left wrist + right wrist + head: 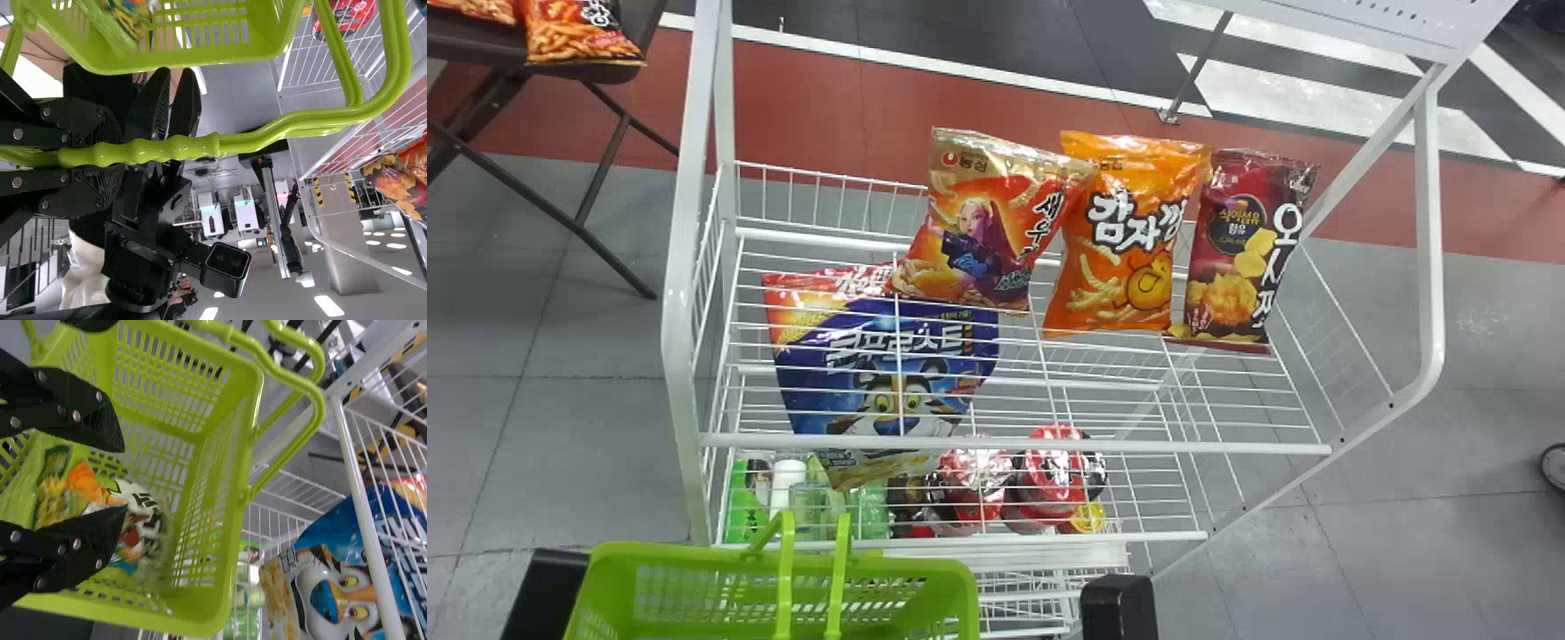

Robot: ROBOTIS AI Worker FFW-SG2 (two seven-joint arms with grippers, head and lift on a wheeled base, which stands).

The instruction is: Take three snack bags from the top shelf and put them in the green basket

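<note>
My left gripper (547, 591) is at the head view's bottom left, beside the green basket (967, 591); in the left wrist view my left gripper (112, 155) is clamped on the basket's handle (260, 139). My right gripper (1119, 609) is at the bottom, right of the basket. In the right wrist view my right gripper (125, 480) has its fingers apart over the basket (233, 540), where snack packaging (137, 513) lies. A red-gold snack bag (987, 227), an orange snack bag (1125, 236) and a dark red snack bag (1240, 253) lean side by side on the top shelf.
A large blue bag (889, 364) shows through the wires below the top shelf (1005, 443), left of the three bags. Cups (1054, 471) and bottles stand lower. White posts (679, 338) frame the rack. A dark table (480, 44) with more bags is back left.
</note>
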